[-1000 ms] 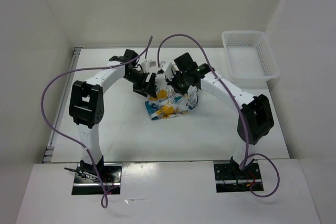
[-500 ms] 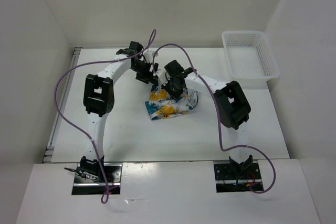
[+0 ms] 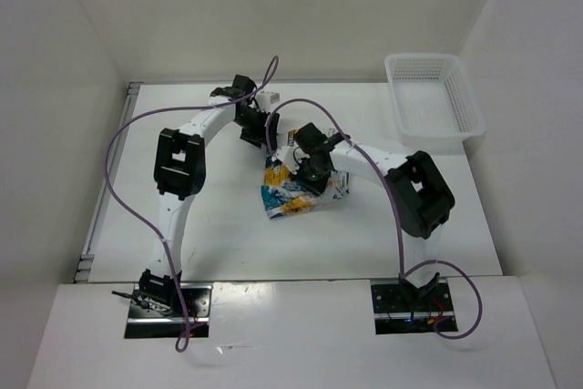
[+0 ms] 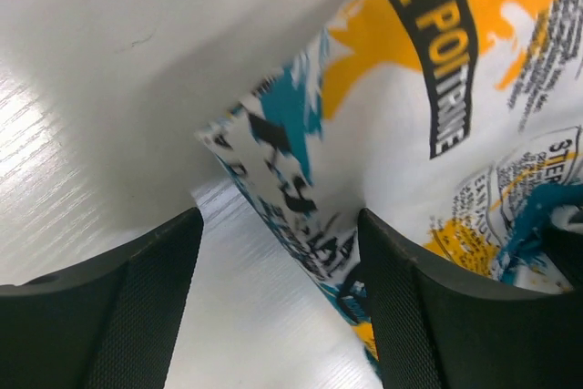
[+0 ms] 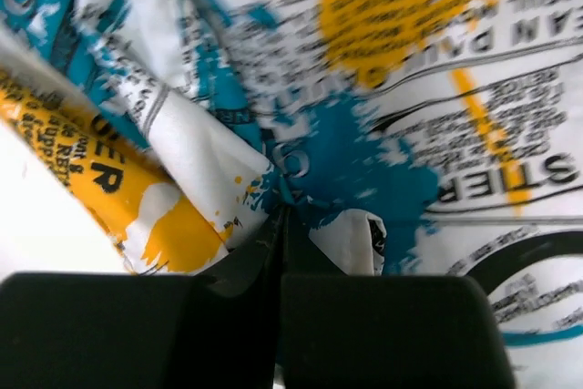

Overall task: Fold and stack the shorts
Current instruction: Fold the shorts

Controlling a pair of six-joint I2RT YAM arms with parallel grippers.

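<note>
Top external view: printed shorts (image 3: 305, 193) bunched in a loose heap near the middle of the white desk (image 3: 209, 216), with both arms bent inward over the heap. Left tool (image 3: 264, 138) at the heap's far left corner. Right tool (image 3: 308, 175) down low on the heap's middle. White mesh basket (image 3: 433, 97) at the desk's far right corner, well apart from the shorts.

Left wrist view: left tool spread wide, with dark fingers (image 4: 109, 316) on either side of a raised edge of the shorts. Cloth resting against the right-hand finger, with bare desk showing in the rest of the gap. Not clamped on anything.

Right wrist view: right tool pressed together, its tips pushed into crumpled folds printed in teal, orange and black lettering. Cannot tell whether any cloth is caught between the tips.
</note>
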